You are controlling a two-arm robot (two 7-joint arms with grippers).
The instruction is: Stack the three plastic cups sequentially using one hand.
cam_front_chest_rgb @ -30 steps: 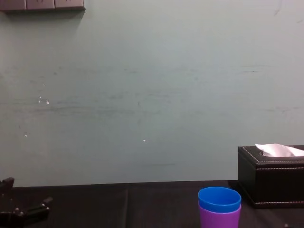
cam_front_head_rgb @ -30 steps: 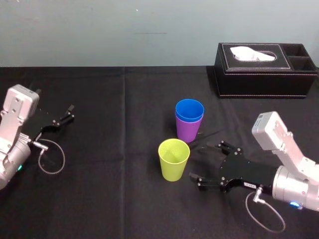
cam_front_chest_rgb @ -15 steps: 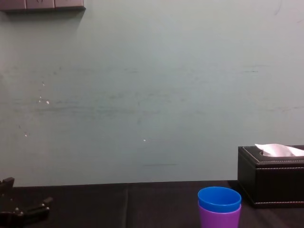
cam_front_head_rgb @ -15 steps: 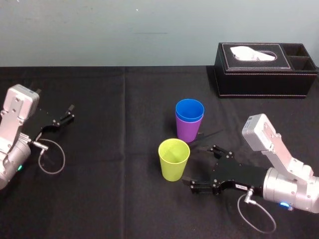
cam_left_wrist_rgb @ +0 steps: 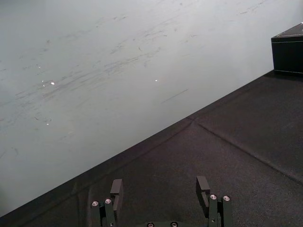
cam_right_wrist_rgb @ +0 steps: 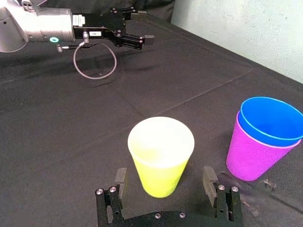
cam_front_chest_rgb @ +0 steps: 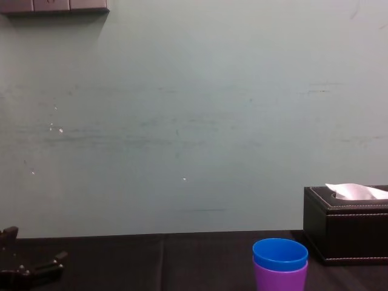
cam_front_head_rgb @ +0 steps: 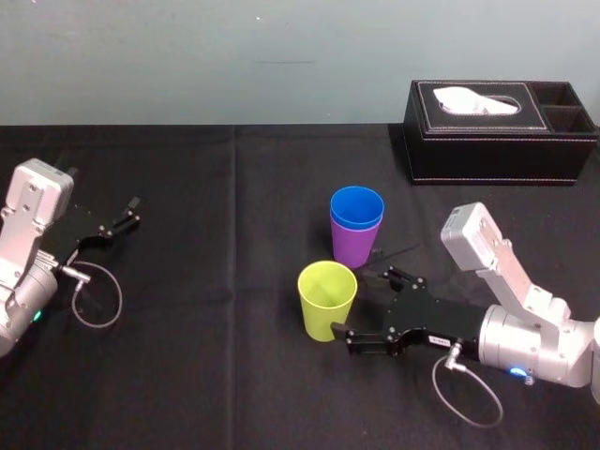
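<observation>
Yellow-green tapered plastic cup [cam_front_head_rgb: 326,302] between wide-open right claw [cam_front_head_rgb: 360,301] fingers; blue cup [cam_front_head_rgb: 356,208] nested in purple cup [cam_front_head_rgb: 351,249]; left claw [cam_front_head_rgb: 129,213] idle, open.

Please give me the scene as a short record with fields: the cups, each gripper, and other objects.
stack: blue cup nested in purple cup
loose cup: yellow-green cup, upright, nearer the robot than the stack
right gripper: open, one finger each side of the yellow-green cup
left gripper: open, idle at the far left
other: black tissue box, back right
</observation>
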